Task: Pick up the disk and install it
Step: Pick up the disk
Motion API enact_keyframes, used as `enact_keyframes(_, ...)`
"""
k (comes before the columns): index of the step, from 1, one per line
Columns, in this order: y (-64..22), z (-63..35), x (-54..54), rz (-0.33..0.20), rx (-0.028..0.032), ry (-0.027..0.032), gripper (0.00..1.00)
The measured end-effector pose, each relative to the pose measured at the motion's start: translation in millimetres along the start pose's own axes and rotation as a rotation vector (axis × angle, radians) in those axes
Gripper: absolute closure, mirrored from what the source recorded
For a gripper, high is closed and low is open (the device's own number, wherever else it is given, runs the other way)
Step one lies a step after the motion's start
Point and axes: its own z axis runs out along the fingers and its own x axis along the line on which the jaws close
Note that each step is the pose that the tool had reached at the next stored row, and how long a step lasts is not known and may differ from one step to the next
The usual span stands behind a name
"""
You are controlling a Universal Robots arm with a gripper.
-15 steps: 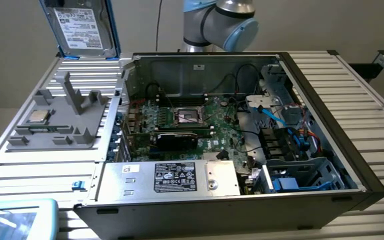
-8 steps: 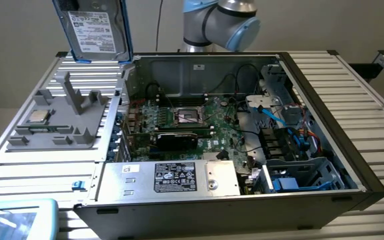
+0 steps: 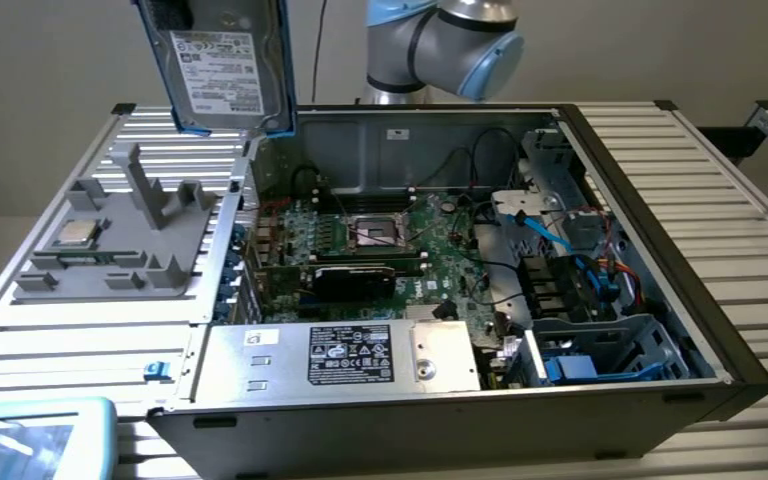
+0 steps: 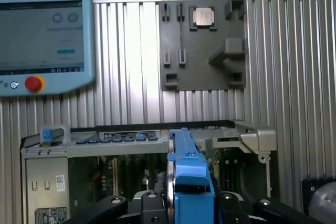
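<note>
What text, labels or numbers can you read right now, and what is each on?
No text is legible.
White label on the disk: print too small to read.
Black label on the power supply: too small.
Text on the pendant screen: unreadable.
Blue marks on the case edge strip: illegible.

No print is readable on the disk (image 3: 217, 65) label, the power supply (image 3: 344, 358) at 6 o'clock, or the pendant screen (image 4: 42, 35).

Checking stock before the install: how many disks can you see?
1. The disk is held in the gripper, raised over a corner of the case, at the exterior view's upper left. More may be hidden inside it.
</note>
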Motion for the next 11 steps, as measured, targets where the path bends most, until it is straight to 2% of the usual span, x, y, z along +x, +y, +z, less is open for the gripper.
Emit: enact_keyframes(11, -41.2, -1.2, 21.7, 0.0, -0.0006, 0.0001, 0.63)
